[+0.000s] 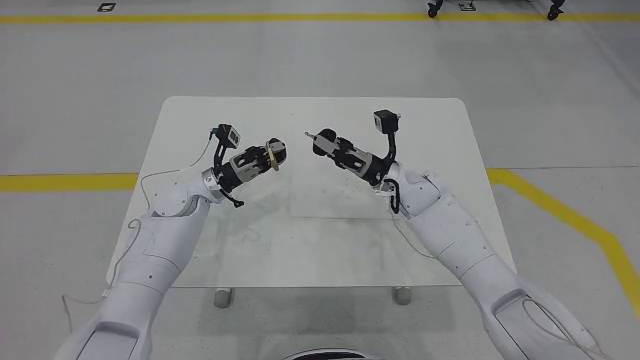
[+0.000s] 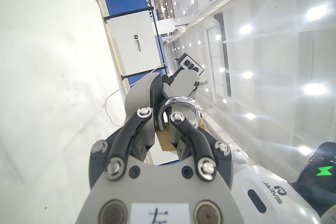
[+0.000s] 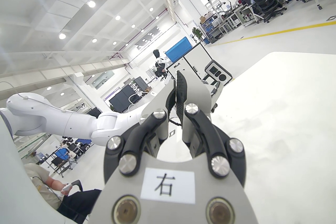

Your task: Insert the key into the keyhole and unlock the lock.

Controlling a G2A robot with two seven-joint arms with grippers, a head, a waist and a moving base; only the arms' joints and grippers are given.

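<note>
L gripper [image 2: 168,104] has its fingers shut tight on the lock [image 1: 273,157]. The gold body sits outside the two fingers. The shiny loop [image 2: 179,98] shows in the space btw. them. The lock is up in the air over the table [image 1: 420,120], not resting on it.

R gripper [image 1: 322,143] has its fingers squeezed together on the key [image 1: 308,136]. One end is pinched btw. the pads. The thin metal end sticks out past the fingertips and points at the L fingers. In the R wrist view the pads meet w/ no gap, and the key itself is hidden behind them.

The two sets of fingertips face each other, near but apart. There is a little gap btw. the key tip and the lock, so they don't touch.

How far along, I think:
- **Done:** the first bit. Each gripper has its thing, both are lifted up, and they are roughly aimed at each other.
- **Not done:** the main bit. The key is not in the hole yet, so no turn either, and I guess the lock is not open.
- **Can't tell:** the keyhole is too small to see, so I can't tell if the key lines up w/ it.
- **Left to do:** close the gap, slide the key in, twist, and let the loop pop open.
</note>
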